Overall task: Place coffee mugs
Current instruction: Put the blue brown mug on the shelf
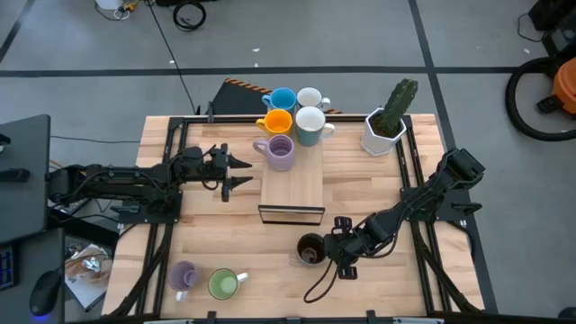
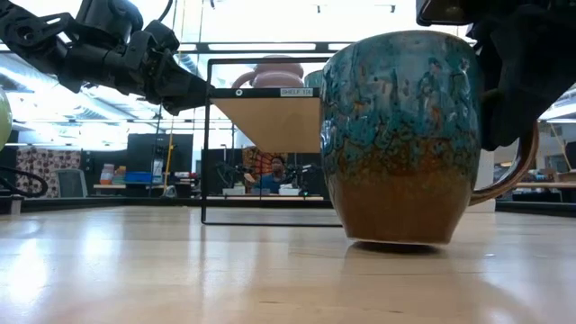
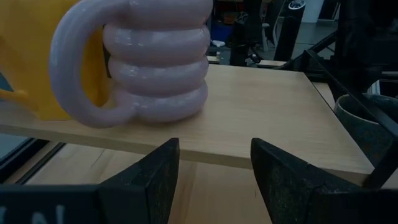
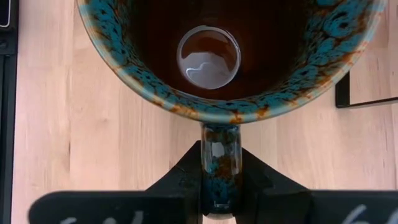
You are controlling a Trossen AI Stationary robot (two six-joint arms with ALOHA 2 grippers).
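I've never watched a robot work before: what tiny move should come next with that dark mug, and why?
Probably a gentle lift. The right gripper is shut on the handle of the dark brown mug, which stands on the table in front of the wooden shelf where five mugs already sit.

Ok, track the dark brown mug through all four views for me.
High view: dark brown mug, front of table, right gripper at its handle.
Low view: fills right half.
Left wrist view: not identifiable.
Right wrist view: top, seen from above, handle between fingers.
Shared landmark: wooden shelf.
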